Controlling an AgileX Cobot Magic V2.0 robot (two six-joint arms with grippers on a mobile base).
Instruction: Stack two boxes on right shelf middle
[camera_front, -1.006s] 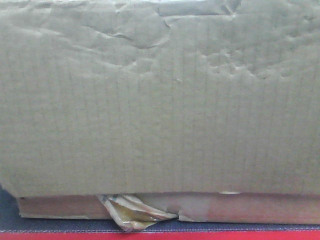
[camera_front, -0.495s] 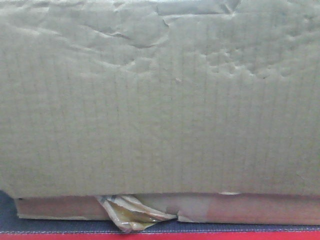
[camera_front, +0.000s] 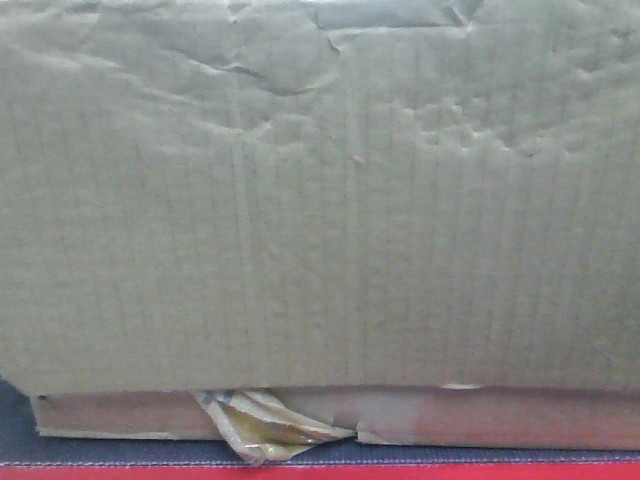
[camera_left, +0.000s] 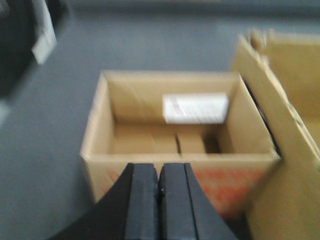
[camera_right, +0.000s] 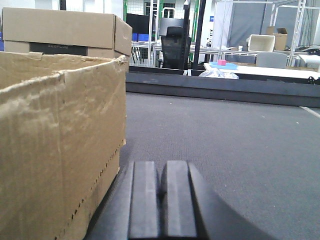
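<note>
Here, left gripper (camera_left: 159, 200) closed, right gripper (camera_right: 162, 205) closed

Left hand (camera_left: 160, 200) with fingers pressed together, holding nothing, right hand (camera_right: 161, 205) likewise closed and empty

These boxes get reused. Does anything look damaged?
The cardboard box filling the front view has a creased, dented face, and crumpled torn tape hangs out at its bottom edge. In the right wrist view, the near box has a ragged top rim.

Black office chair (camera_right: 173, 42) and white table (camera_right: 265, 71) behind.
</note>
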